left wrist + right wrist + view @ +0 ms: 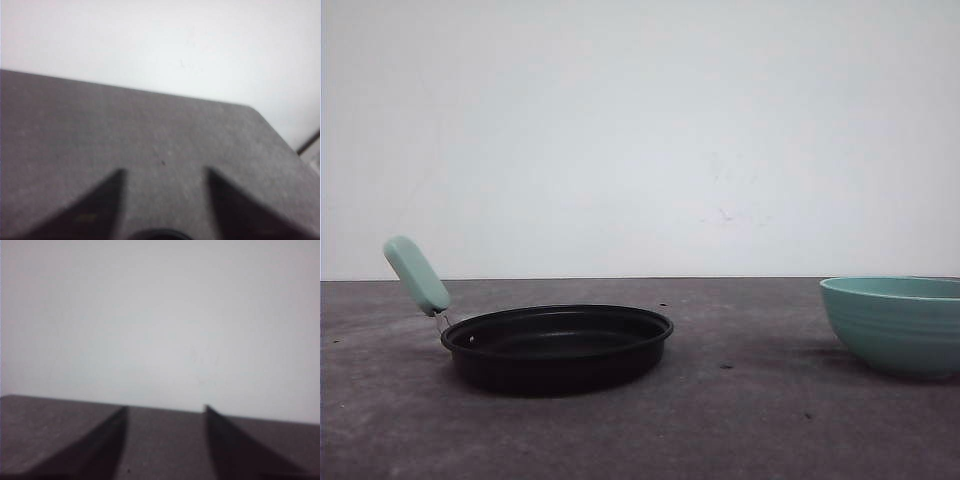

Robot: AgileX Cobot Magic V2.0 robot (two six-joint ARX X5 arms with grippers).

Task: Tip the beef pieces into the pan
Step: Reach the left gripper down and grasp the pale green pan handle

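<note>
The pan [558, 346] sits on the table [740, 430] at front left, handle [417, 274] angled up to the left. A bowl [895, 323] stands well apart at right; its contents are hidden. Both the left gripper [164, 175] and the right gripper [165, 412] are spread apart, holding nothing.

Looks like a lab test bench, not a kitchen: bare grey table [720, 430], blank white wall [640, 120], just a pan [558, 345] and teal bowl [900, 322] staged.
</note>
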